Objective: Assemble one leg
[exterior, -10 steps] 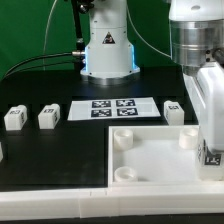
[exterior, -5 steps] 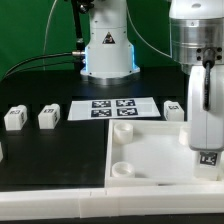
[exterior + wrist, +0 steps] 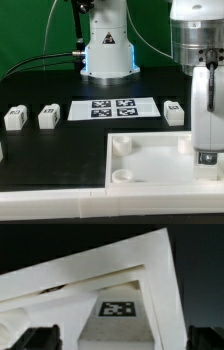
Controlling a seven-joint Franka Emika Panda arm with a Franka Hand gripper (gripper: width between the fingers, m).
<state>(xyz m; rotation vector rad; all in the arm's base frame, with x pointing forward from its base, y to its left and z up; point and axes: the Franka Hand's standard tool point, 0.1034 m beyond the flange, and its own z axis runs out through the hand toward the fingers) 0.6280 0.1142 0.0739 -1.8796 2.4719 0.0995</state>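
My gripper [image 3: 205,72] is open around a leg [image 3: 205,115], a white square post with a marker tag near its lower end. It is upright at the exterior view's right. Its lower end is at the near right corner of the large white panel [image 3: 150,160]; I cannot tell if they touch. In the wrist view the leg [image 3: 118,308] stands between the dark fingers [image 3: 42,338] of my gripper [image 3: 122,339] with space on both sides, tag facing the camera, with the panel [image 3: 60,277] behind it.
Three more legs lie on the black table: two at the exterior view's left [image 3: 14,118] [image 3: 48,117] and one by the panel's far right corner [image 3: 174,112]. The marker board [image 3: 113,108] lies behind the panel. The arm's base [image 3: 107,50] stands at the back.
The leg in my gripper has turned about its own length. Its lower end stays low over the panel's near right corner.
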